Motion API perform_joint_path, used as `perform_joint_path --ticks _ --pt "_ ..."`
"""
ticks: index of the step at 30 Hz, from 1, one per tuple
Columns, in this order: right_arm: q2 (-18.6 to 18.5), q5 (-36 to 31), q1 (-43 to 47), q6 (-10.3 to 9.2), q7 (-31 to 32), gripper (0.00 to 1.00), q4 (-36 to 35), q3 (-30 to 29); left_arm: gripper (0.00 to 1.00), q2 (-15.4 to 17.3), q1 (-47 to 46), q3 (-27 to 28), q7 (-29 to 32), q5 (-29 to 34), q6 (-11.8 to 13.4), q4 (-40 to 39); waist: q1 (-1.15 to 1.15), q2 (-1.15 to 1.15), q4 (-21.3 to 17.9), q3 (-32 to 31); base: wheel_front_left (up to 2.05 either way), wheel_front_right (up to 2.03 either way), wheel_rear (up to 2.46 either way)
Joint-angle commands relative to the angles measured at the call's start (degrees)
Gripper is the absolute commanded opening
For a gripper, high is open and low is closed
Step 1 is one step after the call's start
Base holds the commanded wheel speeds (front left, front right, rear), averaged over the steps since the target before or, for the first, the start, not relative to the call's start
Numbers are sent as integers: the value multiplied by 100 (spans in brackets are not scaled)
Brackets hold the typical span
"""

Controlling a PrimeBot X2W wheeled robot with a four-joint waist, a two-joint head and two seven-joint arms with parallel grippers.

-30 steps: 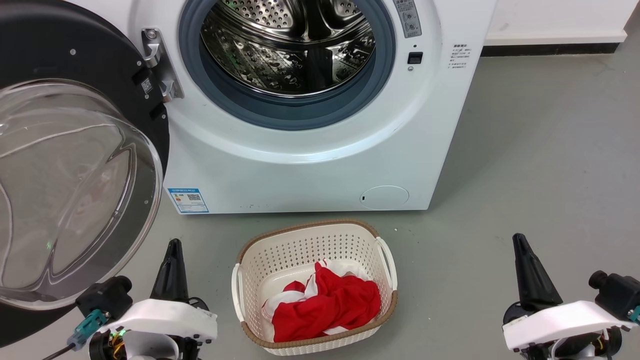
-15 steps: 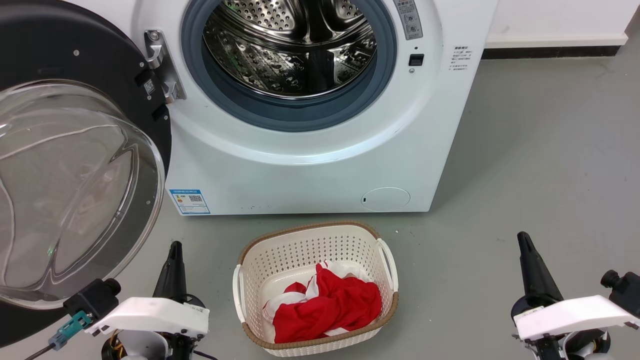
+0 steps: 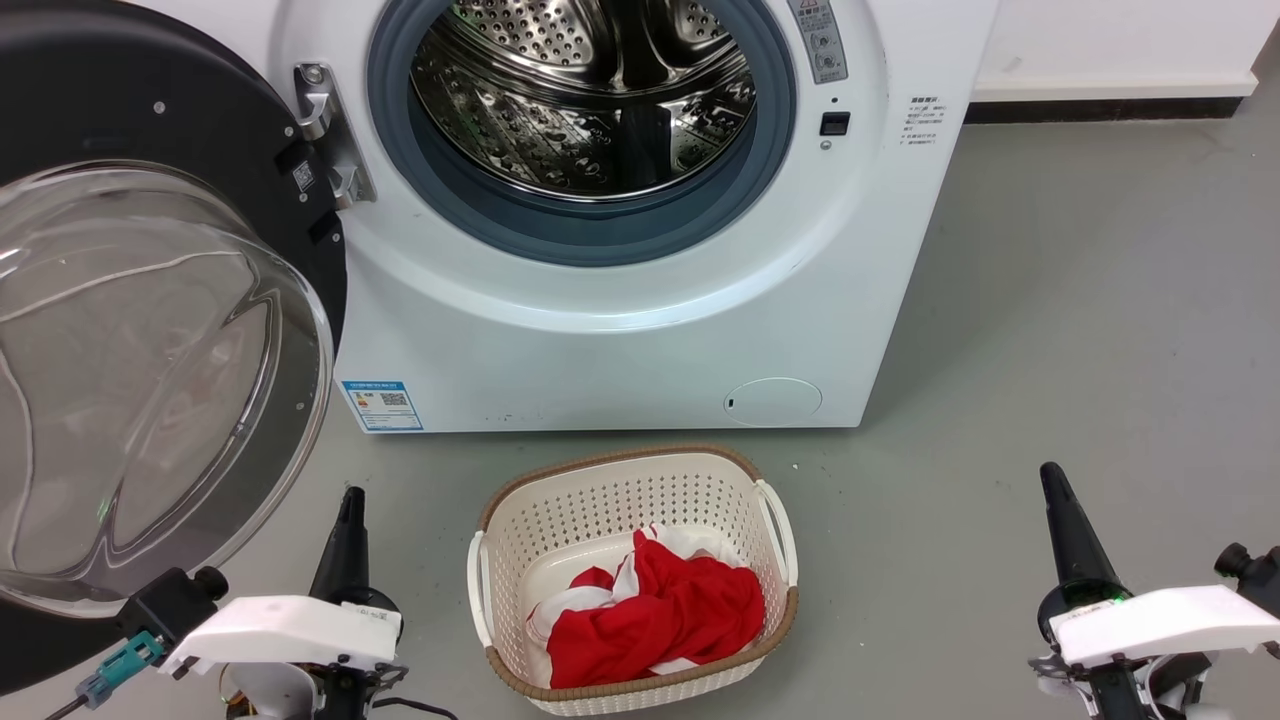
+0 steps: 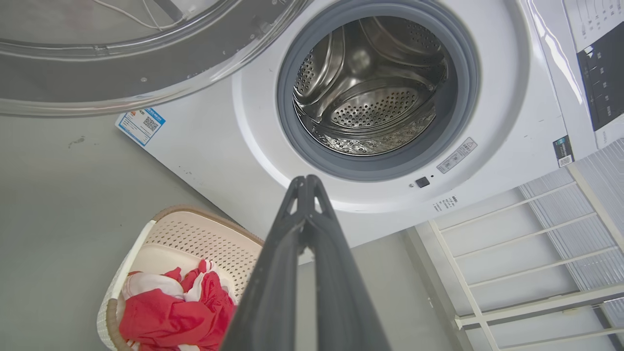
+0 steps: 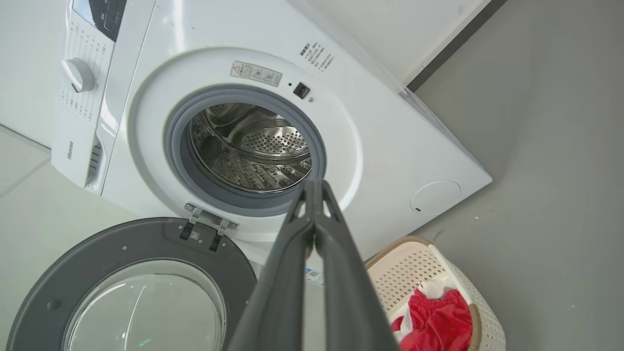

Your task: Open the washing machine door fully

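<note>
The white washing machine stands ahead with its steel drum exposed. Its door, a black disc with a clear glass bowl, is swung wide to the left on its hinge; it appears too in the right wrist view. My left gripper hangs low by the door's lower edge, shut and holding nothing, its fingers pressed together in the left wrist view. My right gripper is low at the right over bare floor, shut and empty, as its own view confirms.
A cream perforated laundry basket with a red and white garment sits on the grey floor between my grippers, in front of the machine. A white rack stands right of the machine in the left wrist view.
Both arms have stayed near the bottom of the head view. The picture has shifted slightly down. The door stays wide open.
</note>
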Motion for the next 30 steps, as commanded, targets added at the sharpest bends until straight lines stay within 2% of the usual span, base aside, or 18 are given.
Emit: perform_joint_path --ticks 1,30 --pt "-40 197 -129 0 38 0 -29 -21 0 8 -154 39 41 -180 -38 -37 0 0 2 -3 0 0 0" --pt "-35 1973 -279 -1 403 0 221 -179 0 -26 -205 228 478 -1978 -292 131 0 0 40 -67 0 0 0"
